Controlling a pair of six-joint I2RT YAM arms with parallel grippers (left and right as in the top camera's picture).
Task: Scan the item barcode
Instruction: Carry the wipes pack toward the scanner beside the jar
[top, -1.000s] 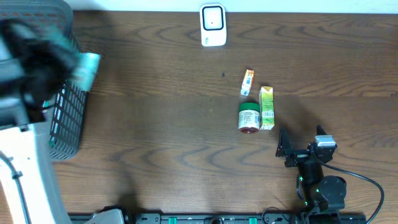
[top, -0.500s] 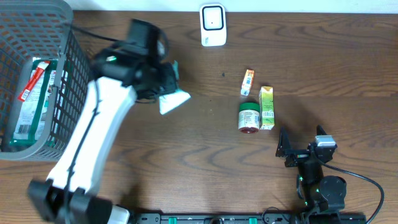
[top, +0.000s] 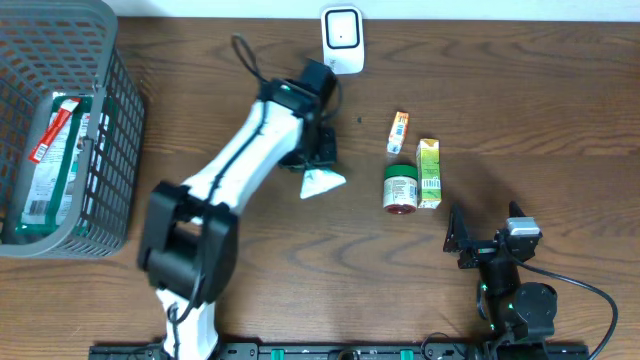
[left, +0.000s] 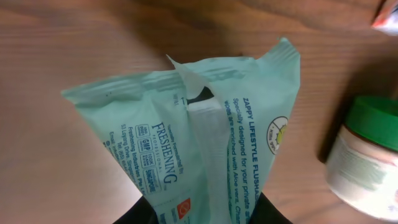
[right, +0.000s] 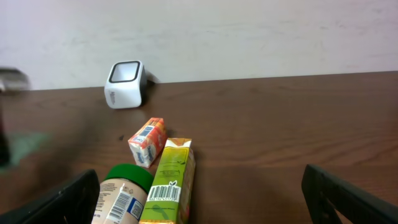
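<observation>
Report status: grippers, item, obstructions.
Left gripper shut on wipes pack, short of scanner. Right gripper open, empty. Jar, carton, small box to its right, not blocking scanner.

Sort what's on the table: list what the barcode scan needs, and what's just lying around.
In use: wipes pack, held by left end effector; white scanner.
Lying about for now: green-lidded jar, green carton, small orange box, grey basket.

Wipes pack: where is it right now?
Overhead view: the mint wipes pack is held in the left tool mid-table, just left of the green-lidded jar, with the white scanner beyond it.
</observation>
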